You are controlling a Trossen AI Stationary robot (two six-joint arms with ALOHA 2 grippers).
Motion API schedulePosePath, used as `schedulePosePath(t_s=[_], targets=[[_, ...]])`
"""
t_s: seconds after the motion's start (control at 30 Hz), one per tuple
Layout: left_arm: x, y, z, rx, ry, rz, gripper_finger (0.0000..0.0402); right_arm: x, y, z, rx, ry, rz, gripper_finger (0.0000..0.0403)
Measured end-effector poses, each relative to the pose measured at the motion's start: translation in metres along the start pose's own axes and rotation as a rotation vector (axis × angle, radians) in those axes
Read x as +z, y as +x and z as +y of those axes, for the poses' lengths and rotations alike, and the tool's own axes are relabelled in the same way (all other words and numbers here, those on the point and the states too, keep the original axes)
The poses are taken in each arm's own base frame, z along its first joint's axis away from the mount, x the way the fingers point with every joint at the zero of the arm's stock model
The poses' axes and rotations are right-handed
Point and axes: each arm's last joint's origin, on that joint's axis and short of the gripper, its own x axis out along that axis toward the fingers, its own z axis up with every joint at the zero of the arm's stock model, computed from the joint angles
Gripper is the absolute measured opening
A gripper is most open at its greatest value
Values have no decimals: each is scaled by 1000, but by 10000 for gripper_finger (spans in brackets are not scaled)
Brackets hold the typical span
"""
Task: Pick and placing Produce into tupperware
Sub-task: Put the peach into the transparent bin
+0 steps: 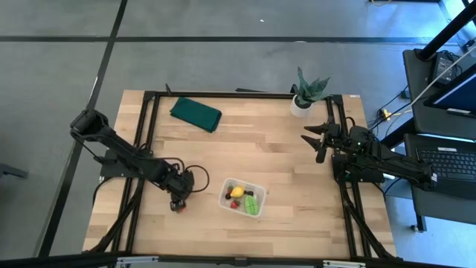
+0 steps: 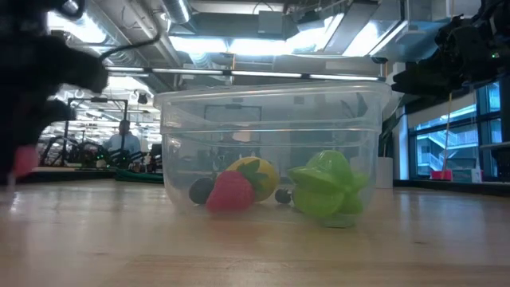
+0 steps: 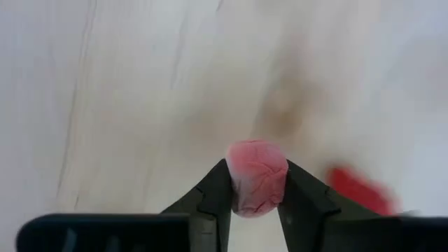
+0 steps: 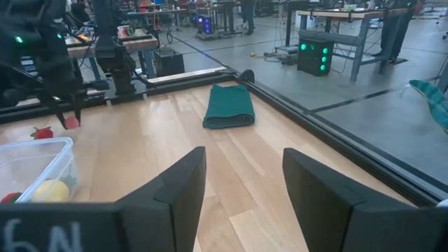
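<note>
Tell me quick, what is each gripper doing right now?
Left gripper: closed on a red strawberry piece, just left of the tupperware.
Right gripper: open, holding nothing, by the table's right edge.

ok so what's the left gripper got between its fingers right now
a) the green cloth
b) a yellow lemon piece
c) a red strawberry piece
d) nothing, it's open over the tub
c: in the left wrist view the left gripper is shut on a red strawberry piece just above the wooden table, with a second red piece lying beside it.
</note>
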Motion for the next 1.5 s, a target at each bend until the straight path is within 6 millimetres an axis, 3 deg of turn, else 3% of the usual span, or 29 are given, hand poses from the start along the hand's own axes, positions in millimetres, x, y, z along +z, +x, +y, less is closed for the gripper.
schedulePosePath(t_s=[0.17, 0.37, 0.53, 0.67, 0.8, 1.0, 1.2, 1.5], targets=[[31, -28, -12, -68, 28, -93, 91, 0, 0, 0, 0, -1, 0, 193], [82, -85, -23, -114, 184, -333, 85, 0, 0, 0, 0, -2, -2, 193], [116, -134, -21, -122, 292, -541, 101, 0, 0, 0, 0, 0, -2, 193], [139, -154, -15, -120, 326, -663, 104, 0, 0, 0, 0, 0, -2, 193], [163, -147, -15, -124, 411, -658, 94, 0, 0, 0, 0, 0, -2, 193], [188, -110, -27, -115, 540, -557, 97, 0, 0, 0, 1, 6, 0, 193], [194, -79, -36, -213, 596, -446, 110, 0, 0, 0, 1, 25, 1, 193], [200, -45, -32, -277, 644, -316, 95, -1, 0, 0, 1, 6, 7, 193]])
